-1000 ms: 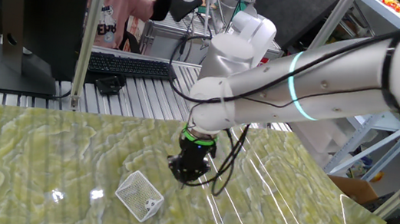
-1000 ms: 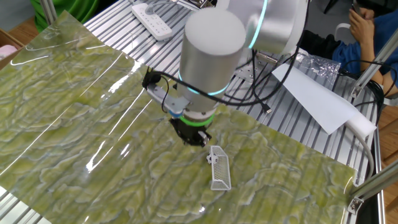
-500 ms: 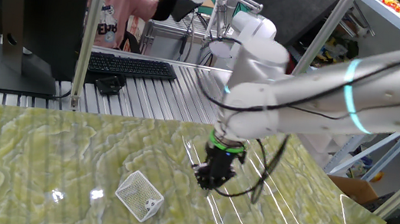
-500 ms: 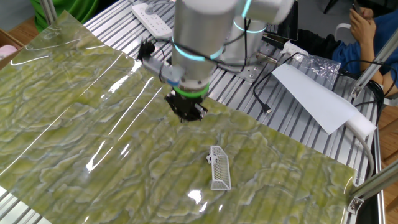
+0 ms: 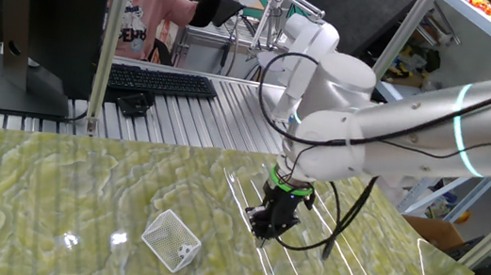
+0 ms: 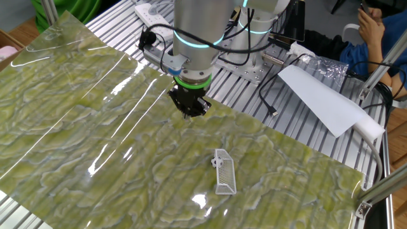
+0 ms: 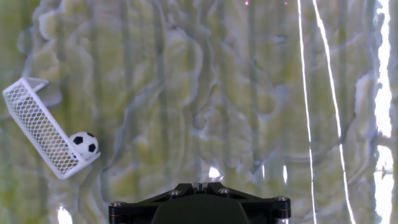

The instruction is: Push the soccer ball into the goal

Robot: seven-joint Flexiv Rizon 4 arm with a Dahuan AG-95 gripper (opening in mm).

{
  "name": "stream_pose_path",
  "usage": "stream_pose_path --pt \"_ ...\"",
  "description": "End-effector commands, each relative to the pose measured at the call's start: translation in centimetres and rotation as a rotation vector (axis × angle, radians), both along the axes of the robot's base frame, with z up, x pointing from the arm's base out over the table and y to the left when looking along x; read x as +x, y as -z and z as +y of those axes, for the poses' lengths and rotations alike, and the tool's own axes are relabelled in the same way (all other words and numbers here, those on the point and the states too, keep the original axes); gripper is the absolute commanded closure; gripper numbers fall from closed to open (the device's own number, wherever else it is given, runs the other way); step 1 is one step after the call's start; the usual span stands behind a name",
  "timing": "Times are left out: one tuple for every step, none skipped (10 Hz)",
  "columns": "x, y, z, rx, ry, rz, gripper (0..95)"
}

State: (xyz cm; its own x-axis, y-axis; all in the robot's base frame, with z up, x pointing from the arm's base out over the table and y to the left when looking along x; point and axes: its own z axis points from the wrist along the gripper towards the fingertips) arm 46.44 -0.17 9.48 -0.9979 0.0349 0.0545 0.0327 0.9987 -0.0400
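Observation:
In the hand view the soccer ball (image 7: 84, 144), white with black patches, rests against the mesh at the lower end of the goal (image 7: 37, 124), inside the corner of its frame. The goal is a small white wire-mesh box and lies slanted at the left edge of that view. It also shows in one fixed view (image 5: 172, 239) and in the other fixed view (image 6: 224, 172), where the ball is too small to make out. My gripper (image 7: 200, 185) is shut and empty. It hovers low over the mat (image 5: 50, 178), well apart from the goal in both fixed views (image 5: 269, 228) (image 6: 189, 109).
The green marbled mat (image 6: 76, 108) lies under glossy film with bright glare streaks (image 7: 308, 93). A keyboard (image 5: 160, 81) and a monitor (image 5: 39, 6) stand behind the mat. A power strip (image 6: 156, 19) and a white sheet (image 6: 324, 95) lie on the slatted table. A person sits at the back.
My gripper has moved away from the goal, to the right in one fixed view and up-left in the other. The goal has stayed in place.

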Motion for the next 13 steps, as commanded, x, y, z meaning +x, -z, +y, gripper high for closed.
stream_pose_path --pt "-0.03 0.02 0.21 0.032 0.018 0.002 95.0" --pt "-0.29 -0.14 0.46 0.027 -0.001 0.003 95.0" --pt "-0.63 -0.33 0.76 0.041 -0.001 0.007 95.0" --pt "-0.9 -0.47 1.0 0.05 -0.005 0.009 95.0" --pt "-0.93 -0.49 1.03 0.052 -0.028 0.008 95.0" --pt "-0.89 -0.5 1.0 0.047 -0.028 0.006 95.0" --pt "-0.87 -0.49 1.02 0.04 -0.033 0.006 95.0" --pt "-0.84 -0.49 1.04 0.03 -0.025 0.007 95.0" --pt "-0.81 -0.48 1.03 0.038 0.002 0.011 95.0" --pt "-0.66 -0.41 0.98 0.031 -0.005 0.011 95.0" --pt "-0.66 -0.41 0.98 0.033 0.009 0.012 95.0" --pt "-0.66 -0.41 0.98 0.036 0.058 0.012 95.0" --pt "-0.66 -0.41 0.98 0.053 0.053 0.01 95.0"
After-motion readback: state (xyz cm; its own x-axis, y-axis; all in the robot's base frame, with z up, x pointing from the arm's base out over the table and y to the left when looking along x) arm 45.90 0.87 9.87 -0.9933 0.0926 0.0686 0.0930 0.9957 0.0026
